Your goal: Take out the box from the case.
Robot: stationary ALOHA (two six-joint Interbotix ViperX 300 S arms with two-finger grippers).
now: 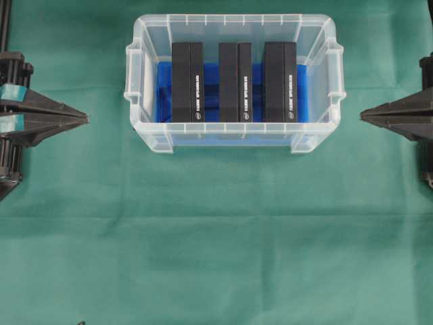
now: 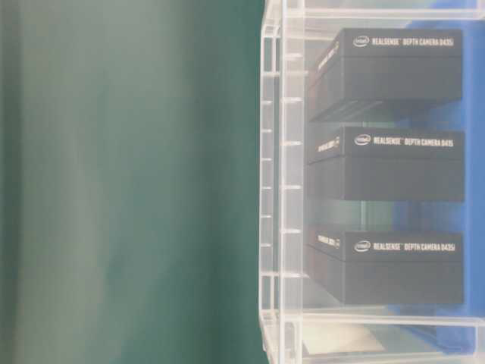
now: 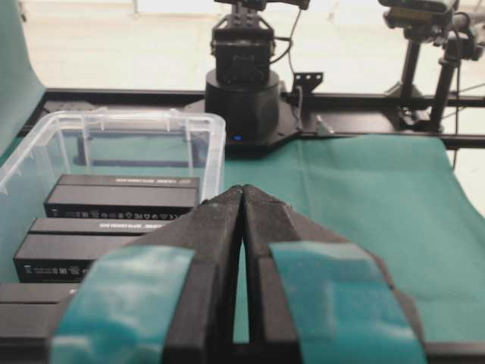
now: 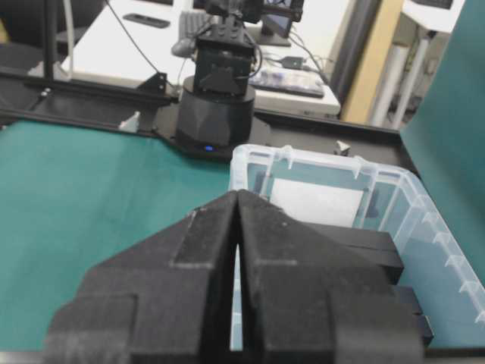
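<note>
Green cloth point(image 1: 216, 257) covers the whole table, creased in a few lines across the near half.

The case point(image 1: 234, 139) sits on it at the far middle of the overhead view, long side across, clear walls, rimmed edge, a handle at each short end. Blue sheet point(image 1: 210, 95) lines its bottom and shows in the gaps between the contents.

Three black boxes stand inside in a row, on edge, apart from each other: left box point(image 1: 187, 82), middle box point(image 1: 235, 82), right box point(image 1: 280, 82). White print runs along each one (the table-level view reads it as Intel RealSense depth camera packaging). None is out of the case; all three sit below the rim.

Left gripper point(image 1: 86, 118) is at the left edge of the overhead view, level with the case's near wall, well apart from it. Jaws pressed together, nothing between them; teal tape point(image 3: 125, 299) is wrapped on both fingers in the left wrist view.

Right gripper point(image 1: 361, 115) mirrors it at the right edge, also clear of the case. Jaws pressed together tip to tip, holding nothing.

Each wrist view looks across the case at the opposite arm's base: right arm base point(image 3: 242, 102), left arm base point(image 4: 216, 102).
</note>
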